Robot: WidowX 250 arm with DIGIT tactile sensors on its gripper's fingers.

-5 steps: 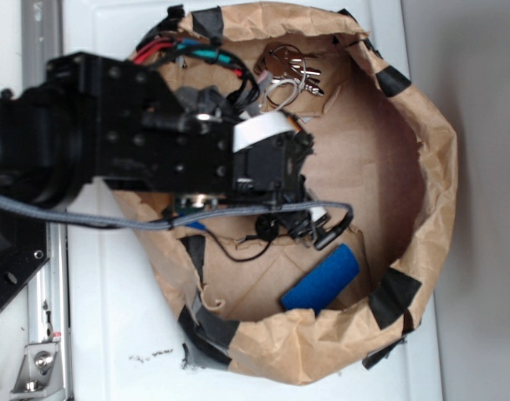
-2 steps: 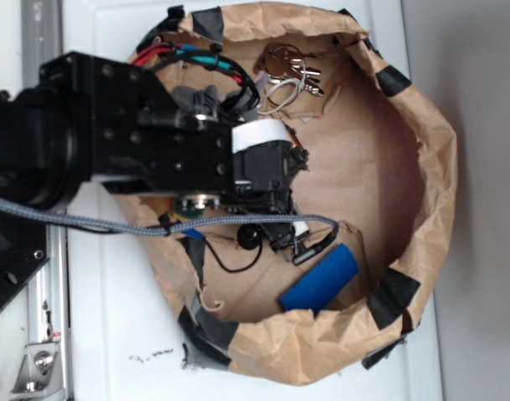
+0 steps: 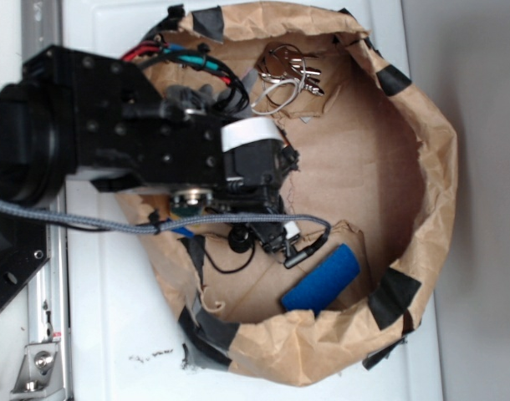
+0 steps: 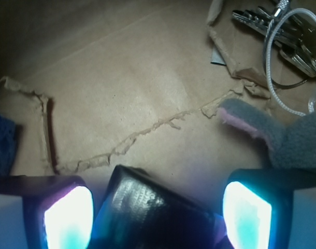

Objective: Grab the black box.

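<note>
- Hand [image 4: 158,207]: spread wide, gripping nothing.
- Small glossy black box [image 4: 147,207]: lies between the two glowing fingertips [image 4: 67,218], on the brown paper floor [image 4: 137,88]; contact cannot be told.
- Grey plush piece [image 4: 282,135] and metal keys [image 4: 282,31]: right of the hand.
- Blue rectangular block [image 3: 320,279]: near the paper rim.

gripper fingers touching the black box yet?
Cannot tell. Wrist view shows the black box between the open fingers, but glare blurs the edges there. Exterior view hides it under the arm.
</note>
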